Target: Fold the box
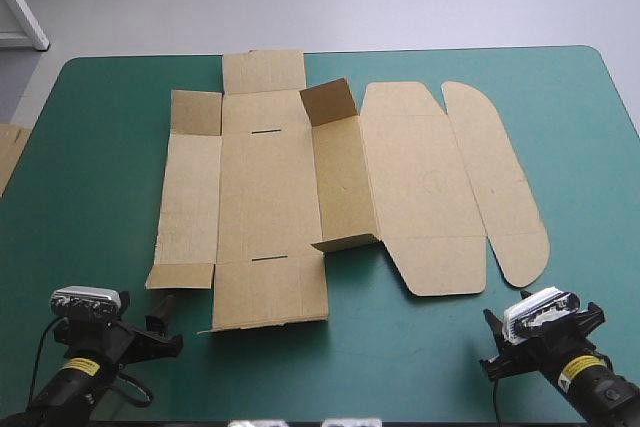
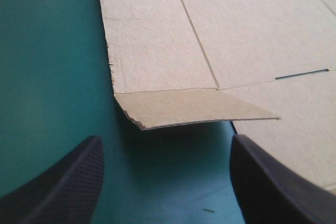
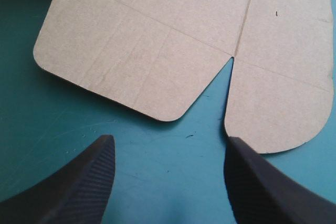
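The brown box (image 1: 265, 192) lies as a cut sheet spread across the middle of the teal-green table. One long wall (image 1: 342, 182) right of its middle stands partly raised, with its two end flaps turned up. The rounded lid panels (image 1: 430, 187) lie flat to the right. My left gripper (image 1: 165, 322) is open near the front left, just short of the sheet's near left corner flap (image 2: 194, 107), which lifts slightly off the cover ahead of the gripper (image 2: 165, 140). My right gripper (image 1: 492, 339) is open at the front right; ahead of the gripper (image 3: 169, 139) lie the lid's rounded corners (image 3: 157, 66).
An edge of more brown board (image 1: 8, 152) shows at the table's left edge. Bare teal-green cover (image 1: 400, 347) runs along the front between the two grippers and around the sheet's sides.
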